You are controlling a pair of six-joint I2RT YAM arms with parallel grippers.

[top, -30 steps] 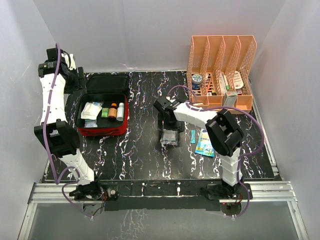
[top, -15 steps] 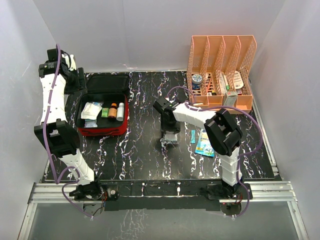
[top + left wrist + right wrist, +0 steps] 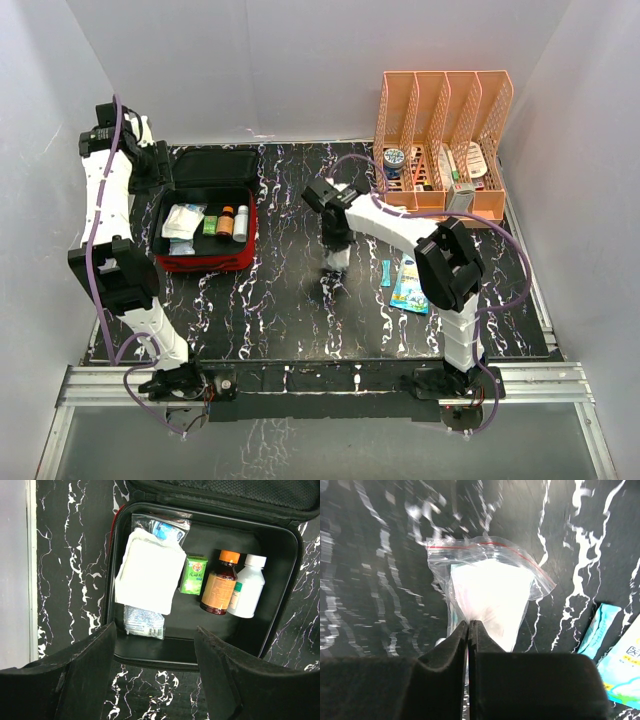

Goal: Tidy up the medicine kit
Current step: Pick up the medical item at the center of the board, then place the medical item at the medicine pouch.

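Black marbled counter boxed by white walls, kit open at far left below left jaws standing apart, rack in far right corner, right jaws clamped on zip bag mid-counter beside packets, open stretch between kit and bag and along near edge.

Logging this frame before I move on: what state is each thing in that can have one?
medicine kit: open, lid folded back, partly filled.
left gripper: open, empty, above the kit.
right gripper: shut on the clear zip bag.
clear zip bag: pinched at one end, outside the kit.
brown bottle: capped, lying in the kit.
white bottle: capped, lying in the kit.
file rack: upright, holding items.
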